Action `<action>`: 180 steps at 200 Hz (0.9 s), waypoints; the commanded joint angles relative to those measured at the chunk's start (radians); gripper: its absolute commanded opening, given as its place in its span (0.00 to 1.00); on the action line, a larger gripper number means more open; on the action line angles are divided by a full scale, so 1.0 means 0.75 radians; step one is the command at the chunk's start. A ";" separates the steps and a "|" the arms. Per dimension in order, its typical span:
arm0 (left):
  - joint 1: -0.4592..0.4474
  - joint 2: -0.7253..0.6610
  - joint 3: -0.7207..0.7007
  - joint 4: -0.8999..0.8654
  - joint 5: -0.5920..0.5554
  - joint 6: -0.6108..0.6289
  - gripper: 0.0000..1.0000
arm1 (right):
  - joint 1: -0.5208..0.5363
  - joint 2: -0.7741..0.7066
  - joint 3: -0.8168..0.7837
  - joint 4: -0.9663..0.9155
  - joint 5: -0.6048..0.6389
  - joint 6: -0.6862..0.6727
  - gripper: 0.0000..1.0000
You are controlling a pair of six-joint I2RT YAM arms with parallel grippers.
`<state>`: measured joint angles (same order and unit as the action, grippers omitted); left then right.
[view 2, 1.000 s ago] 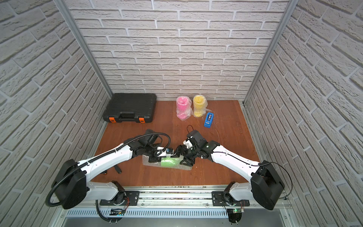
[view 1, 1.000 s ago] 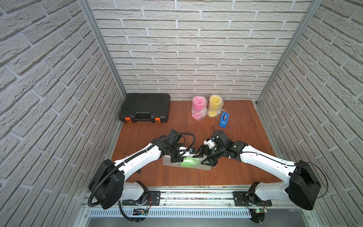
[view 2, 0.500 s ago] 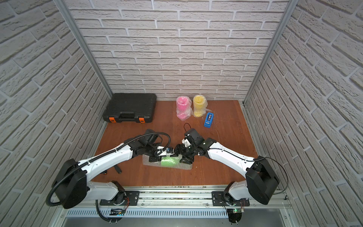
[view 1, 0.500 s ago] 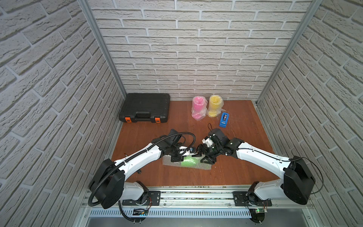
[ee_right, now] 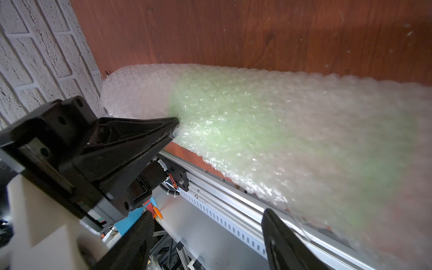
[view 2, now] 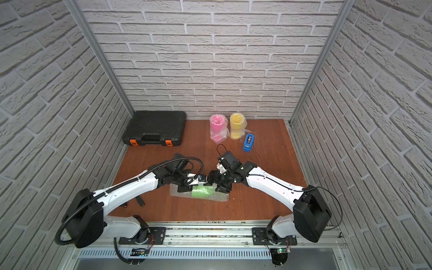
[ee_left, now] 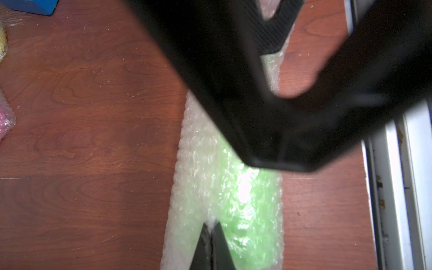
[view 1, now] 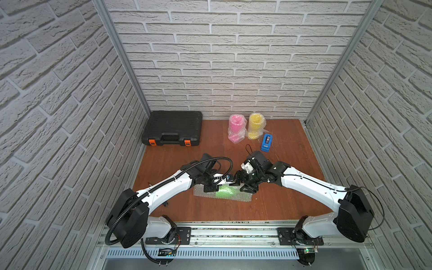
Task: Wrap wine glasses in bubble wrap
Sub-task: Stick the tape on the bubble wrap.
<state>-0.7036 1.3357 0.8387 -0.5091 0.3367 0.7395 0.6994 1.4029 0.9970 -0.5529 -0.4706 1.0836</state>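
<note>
Jaws of the left gripper (ee_left: 211, 230) are pinched shut on a fold of bubble wrap (view 1: 199, 191), while the right gripper (ee_right: 208, 233) stands open at the roll's other end, holding nothing. Between them the lime green goblet (view 1: 225, 192) lies on its side inside the film, close to the front edge of the table (view 1: 292, 187), about midway along it. The bundle looks light and likely to roll. Its film is soft, springy and slick, so it will probably uncurl if let go. The goblet inside should be stiff enough for a firm squeeze across the bowl, though the empty film past either end is the easier hold for folding shut. Set against a second ago, the right arm has edged in toward the roll and its jaws have narrowed a little; the left gripper and the bundle have not shifted. Farther back, a blue tape dispenser (view 1: 266, 142) sits beside the yellow goblet (view 1: 256, 126) and the hot pink goblet (view 1: 236, 128), both wrapped and upright at the back edge. A black tool case (view 1: 173, 128) lies in the back left corner.
</note>
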 commanded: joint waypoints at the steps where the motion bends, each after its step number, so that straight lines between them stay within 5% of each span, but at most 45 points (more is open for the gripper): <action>1: -0.042 0.027 -0.053 -0.174 0.029 0.087 0.00 | -0.005 -0.059 0.062 0.163 0.127 0.036 0.69; 54: -0.042 0.047 -0.044 -0.167 0.048 0.093 0.00 | 0.000 -0.086 0.025 0.171 0.204 0.032 0.41; 98: -0.044 0.038 -0.047 -0.171 0.032 0.092 0.00 | 0.008 -0.061 0.044 0.186 0.161 0.042 0.43; 180: -0.042 0.051 -0.049 -0.097 0.016 0.064 0.00 | 0.042 -0.315 -0.013 0.094 0.174 0.195 0.35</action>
<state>-0.7261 1.3365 0.8383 -0.5381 0.3645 0.7921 0.7185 1.2171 1.0039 -0.4610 -0.3607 1.1862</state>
